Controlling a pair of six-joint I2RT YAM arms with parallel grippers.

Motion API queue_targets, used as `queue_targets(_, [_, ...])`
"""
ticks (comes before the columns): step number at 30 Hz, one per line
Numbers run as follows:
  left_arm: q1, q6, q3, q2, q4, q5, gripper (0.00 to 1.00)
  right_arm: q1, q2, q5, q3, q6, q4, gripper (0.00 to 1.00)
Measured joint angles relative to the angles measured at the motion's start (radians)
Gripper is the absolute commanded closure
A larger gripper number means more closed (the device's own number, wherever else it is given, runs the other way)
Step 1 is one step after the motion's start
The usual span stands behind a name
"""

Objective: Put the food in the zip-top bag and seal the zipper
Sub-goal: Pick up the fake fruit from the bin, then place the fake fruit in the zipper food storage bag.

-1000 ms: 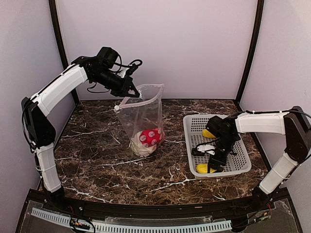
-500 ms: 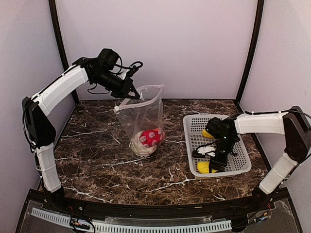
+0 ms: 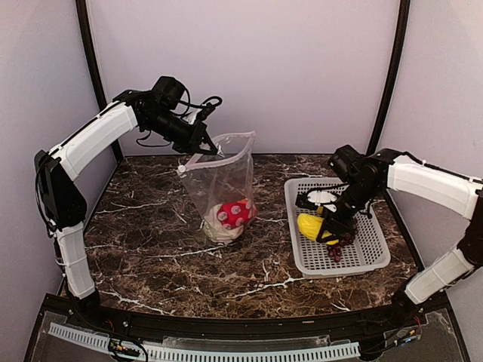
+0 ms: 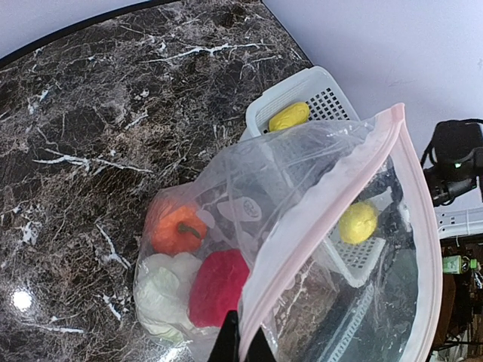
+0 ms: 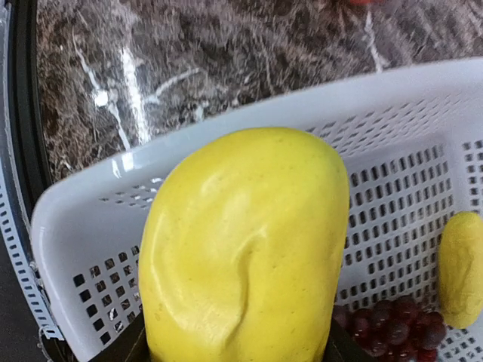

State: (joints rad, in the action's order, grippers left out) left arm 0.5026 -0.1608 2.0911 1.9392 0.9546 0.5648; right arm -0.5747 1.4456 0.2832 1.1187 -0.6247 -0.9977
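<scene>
Zip-top bag (image 3: 226, 185) stands upright near the middle of the dark marble table (image 3: 151, 234), its bottom slumped on the surface and its mouth gaping upward. The zipper (image 4: 339, 219), a pinkish-white strip, runs along the mouth rim and is not sealed. At the bottom of the bag are the red pepper (image 3: 235, 213), the cauliflower (image 3: 217, 228) pressed against it, and the pumpkin (image 4: 177, 228), which touches both (it shows clearly only in the left wrist view). The left gripper (image 3: 209, 145) holds the bag up by the middle of the mouth rim. Its fingers (image 4: 226, 345) are pressed together on the zipper edge, with the plastic pinched between them. To the right of the bag, and apart from it, sits a white perforated basket (image 3: 373, 260). The right gripper (image 3: 324, 226) is over the basket's left half, clamped on a yellow piece (image 3: 308, 226). In the right wrist view this piece fills most of the frame, with dark finger edges hugging it on both sides at the bottom. It sits over the basket corner, but I cannot tell if it touches the basket floor. The grape bunch (image 3: 341, 246) lies on the basket floor just beside the right gripper. A second yellow piece (image 5: 462, 268) also lies in the basket, close to the grapes and untouched by either gripper.
</scene>
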Motion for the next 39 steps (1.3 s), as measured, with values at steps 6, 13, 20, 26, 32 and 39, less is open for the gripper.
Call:
queue_targets(6, [0.0, -0.008, 0.0, 0.0, -0.011, 0.001, 0.99, 0.01, -0.051, 0.069, 0.175, -0.018, -0.008, 0.58])
queue_targets(13, [0.0, -0.035, 0.0, 0.006, -0.037, 0.013, 0.99, 0.012, -0.024, 0.226, 0.409, -0.009, 0.042, 0.59])
queue_targets(20, [0.013, -0.065, 0.0, 0.011, -0.067, 0.029, 0.99, -0.002, 0.154, 0.414, 0.738, 0.095, 0.152, 0.59])
queue_targets(26, [0.04, -0.069, 0.003, 0.011, -0.07, 0.034, 0.99, -0.062, 0.239, 0.468, 0.827, 0.202, 0.29, 0.59])
queue_targets(32, [0.05, -0.069, 0.021, 0.013, -0.069, 0.034, 0.99, -0.098, 0.324, 0.491, 0.865, 0.307, 0.428, 0.59])
queue_targets(39, [0.05, -0.068, 0.031, 0.013, -0.064, 0.022, 0.99, -0.102, 0.404, 0.502, 0.859, 0.351, 0.528, 0.57])
